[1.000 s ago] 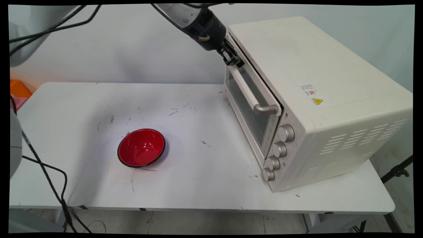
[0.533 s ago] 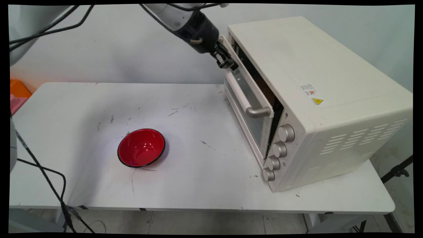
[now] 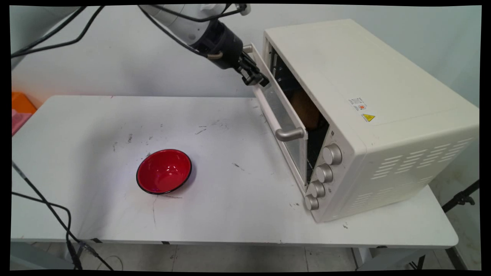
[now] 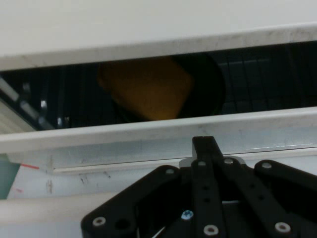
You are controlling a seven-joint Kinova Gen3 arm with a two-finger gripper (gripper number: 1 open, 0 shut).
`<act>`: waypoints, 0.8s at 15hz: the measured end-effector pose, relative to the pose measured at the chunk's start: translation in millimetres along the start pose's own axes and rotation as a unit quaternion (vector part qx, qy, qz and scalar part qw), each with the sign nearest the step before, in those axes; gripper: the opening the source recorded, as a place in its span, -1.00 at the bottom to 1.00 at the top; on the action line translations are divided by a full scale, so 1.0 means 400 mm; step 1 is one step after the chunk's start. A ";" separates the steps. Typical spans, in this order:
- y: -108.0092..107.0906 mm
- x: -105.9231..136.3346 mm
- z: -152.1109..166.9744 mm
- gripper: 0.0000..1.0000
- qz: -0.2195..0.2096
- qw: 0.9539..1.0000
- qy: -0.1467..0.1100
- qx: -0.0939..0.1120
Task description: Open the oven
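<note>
A cream toaster oven [image 3: 364, 96] stands on the right of the white table [image 3: 96, 126]. Its glass door [image 3: 284, 119] hangs partly open, hinged at the bottom. My gripper [image 3: 256, 78] is shut and hooked behind the far end of the door's handle [image 3: 274, 122], by the door's top edge. Through the gap a brown, bread-like thing [image 3: 307, 109] shows inside the oven. In the hand view the gripper [image 4: 204, 148] sits against the door's top rim [image 4: 148, 131], and the same orange-brown thing [image 4: 146, 91] lies in the dark cavity beyond it.
A red bowl [image 3: 164, 171] with a black rim sits empty on the table, left of the oven. Several silver knobs [image 3: 324, 172] line the oven's front. Black cables [image 3: 46, 199] hang at the left edge. An orange object [image 3: 21, 103] lies beyond the table's far left corner.
The gripper has moved left and a little down with the handle. The oven door has swung from nearly closed to partly open, uncovering the brown thing inside.
</note>
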 end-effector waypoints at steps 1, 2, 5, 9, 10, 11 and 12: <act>0.003 -0.016 0.000 -1.00 -0.004 1.000 0.005 0.001; 0.005 -0.029 0.000 -1.00 -0.008 1.000 0.007 0.003; 0.010 -0.071 0.002 -1.00 -0.017 1.000 0.012 0.007; 0.012 -0.116 0.005 -1.00 -0.020 1.000 0.012 0.012; 0.012 -0.129 0.006 -1.00 -0.020 1.000 0.010 0.013; 0.011 -0.137 0.008 -1.00 -0.020 1.000 0.009 0.014; 0.011 -0.142 0.009 -1.00 -0.020 1.000 0.009 0.015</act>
